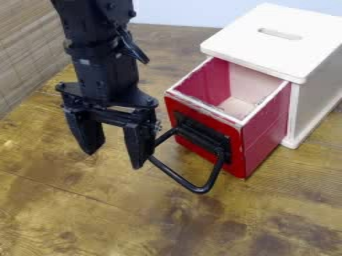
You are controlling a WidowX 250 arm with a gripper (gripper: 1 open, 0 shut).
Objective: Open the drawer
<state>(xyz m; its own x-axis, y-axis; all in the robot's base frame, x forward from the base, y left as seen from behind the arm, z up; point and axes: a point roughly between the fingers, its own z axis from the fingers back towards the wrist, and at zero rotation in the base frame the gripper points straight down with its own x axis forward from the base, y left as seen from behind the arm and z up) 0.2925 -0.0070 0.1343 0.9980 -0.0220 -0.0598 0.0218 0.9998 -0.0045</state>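
With the red drawer (269, 113) already drawn out of the white cabinet (279, 39) on the right, the wide-spread gripper (112, 160), near its handle (189, 183), probably need only back away left.

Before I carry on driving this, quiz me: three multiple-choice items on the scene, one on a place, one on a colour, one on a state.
1. Where is the black loop handle?
A) On the cabinet's top
B) On the drawer's front
C) Inside the drawer

2. What colour is the outside of the drawer?
A) Red
B) Blue
C) Green

3. How does the drawer stand?
A) Fully shut
B) Lifted onto the cabinet
C) Pulled out, its inside showing

Key:
1 B: the loop juts from the black plate on the front.
2 A: its front and side walls are red.
3 C: the pale inside shows in front of the white cabinet.
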